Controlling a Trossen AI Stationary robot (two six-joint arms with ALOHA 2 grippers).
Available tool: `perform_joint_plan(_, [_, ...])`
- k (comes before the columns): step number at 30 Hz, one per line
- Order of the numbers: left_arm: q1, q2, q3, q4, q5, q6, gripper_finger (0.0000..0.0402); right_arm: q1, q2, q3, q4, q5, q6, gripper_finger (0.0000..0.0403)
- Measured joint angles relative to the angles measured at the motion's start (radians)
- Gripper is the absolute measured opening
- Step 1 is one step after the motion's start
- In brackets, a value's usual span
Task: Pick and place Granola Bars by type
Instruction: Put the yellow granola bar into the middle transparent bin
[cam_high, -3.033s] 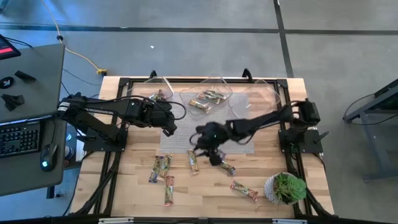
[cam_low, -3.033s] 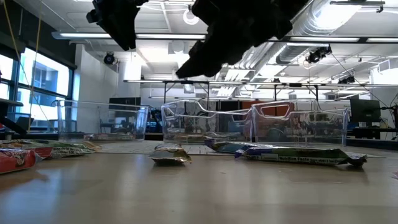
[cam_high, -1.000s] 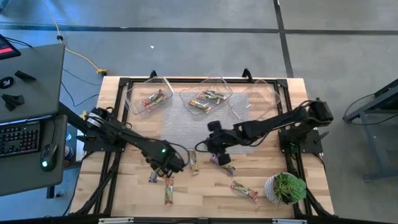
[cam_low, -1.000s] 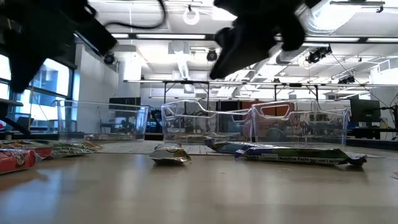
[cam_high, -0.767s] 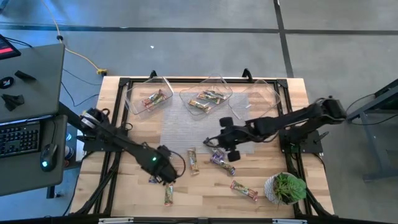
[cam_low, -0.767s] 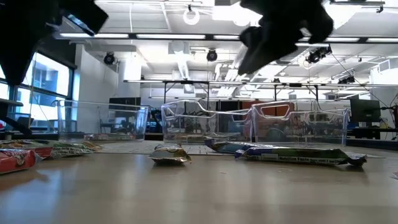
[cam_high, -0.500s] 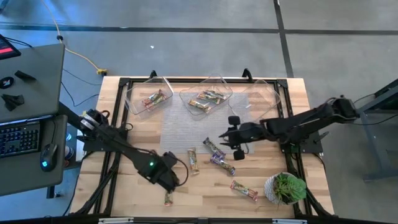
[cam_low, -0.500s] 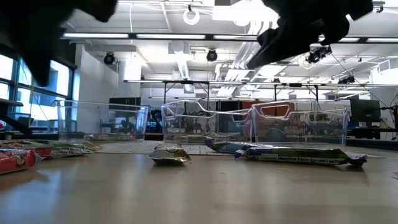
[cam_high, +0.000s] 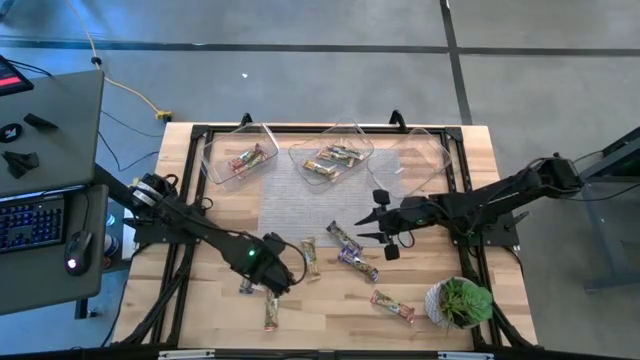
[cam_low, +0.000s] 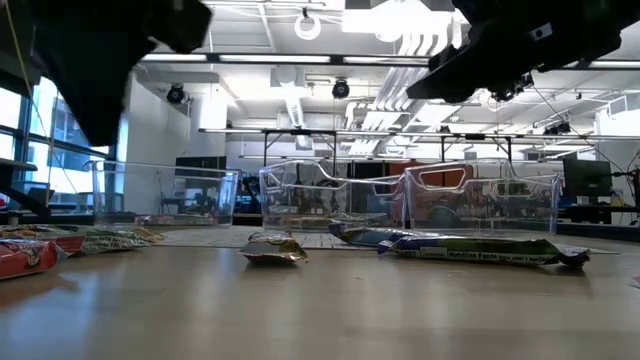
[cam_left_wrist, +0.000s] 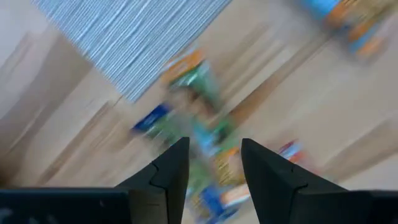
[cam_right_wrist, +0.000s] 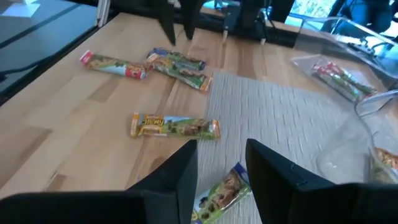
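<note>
The left gripper (cam_high: 276, 277) hung low over the near-left part of the wooden bench (cam_high: 330, 310), its jaws parted by a narrow gap with nothing between them; in its wrist view the two dark fingers (cam_left_wrist: 169, 171) framed a blurred cluster of bars lying on the wood just beyond them. Just beside this gripper lay a bar with a blue end (cam_high: 245, 286), a red-orange bar (cam_high: 271, 312) nearer the front edge, and a tan bar (cam_high: 312, 259) to its right. The right gripper (cam_high: 382, 226) was held over the right edge of the grey woven mat (cam_high: 300, 205), jaws likewise part open and empty, its fingers (cam_right_wrist: 180, 177) in the wrist view bracketing a green-tan bar (cam_right_wrist: 222, 193) on the mat. Near it on the bench lay that green-tan bar (cam_high: 341, 236), a purple bar (cam_high: 358, 262) closer to the front, and a red-orange bar (cam_high: 392, 306) farther toward the near right, beside a small potted plant (cam_high: 460, 301). Along the far side stood three clear plastic tubs: the left tub (cam_high: 237, 157) held two red-orange bars, the middle tub (cam_high: 332, 155) held several green-tan bars, and the contents of the right tub (cam_high: 420, 155) could not be made out. In the low view, a bar (cam_low: 272, 248) and a long bar (cam_low: 480, 249) lay flat in front of the tubs.
</note>
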Motion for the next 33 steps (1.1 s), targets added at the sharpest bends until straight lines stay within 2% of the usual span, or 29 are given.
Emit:
perform_joint_plan(3, [-0.006,-0.022,-0.001,-0.125,0.043,-0.005,0.014,0.0,0.0,0.0,0.002,-0.004,0.055,0.0119])
perform_joint_plan(8, [-0.054,-0.127,-0.001,-0.3,-0.026,-0.057,0.014,0.0,0.0,0.0,0.012,-0.004,0.076,0.0119])
perform_joint_plan(12, [-0.113,-0.23,-0.002,-0.325,-0.14,-0.161,0.014,0.0,0.0,0.0,0.012,-0.004,0.076,0.0119])
perform_joint_plan(16, [-0.173,-0.269,-0.002,-0.312,-0.239,-0.233,0.014,0.0,0.0,0.0,0.014,-0.004,0.076,0.0119])
perform_joint_plan(19, [-0.206,-0.271,-0.009,-0.317,-0.249,-0.242,0.014,0.0,0.0,0.0,0.015,-0.004,0.076,0.0119])
perform_joint_plan(23, [-0.22,-0.286,-0.112,-0.31,-0.224,-0.328,0.014,0.0,0.0,0.0,0.018,-0.004,0.076,0.0119])
perform_joint_plan(25, [-0.217,-0.318,-0.186,-0.289,-0.179,-0.38,0.014,0.0,0.0,0.0,0.018,-0.004,0.076,0.0119])
perform_joint_plan(27, [-0.217,-0.363,-0.264,-0.201,-0.182,-0.408,0.014,0.0,0.0,0.0,0.018,-0.004,0.076,0.0119])
perform_joint_plan(30, [-0.217,-0.443,-0.366,0.071,-0.271,-0.331,0.014,0.0,0.0,0.0,0.019,-0.004,0.076,0.0119])
perform_joint_plan(33, [-0.199,-0.477,-0.44,0.258,-0.285,-0.323,0.014,0.0,0.0,0.0,0.019,-0.004,0.076,0.0119])
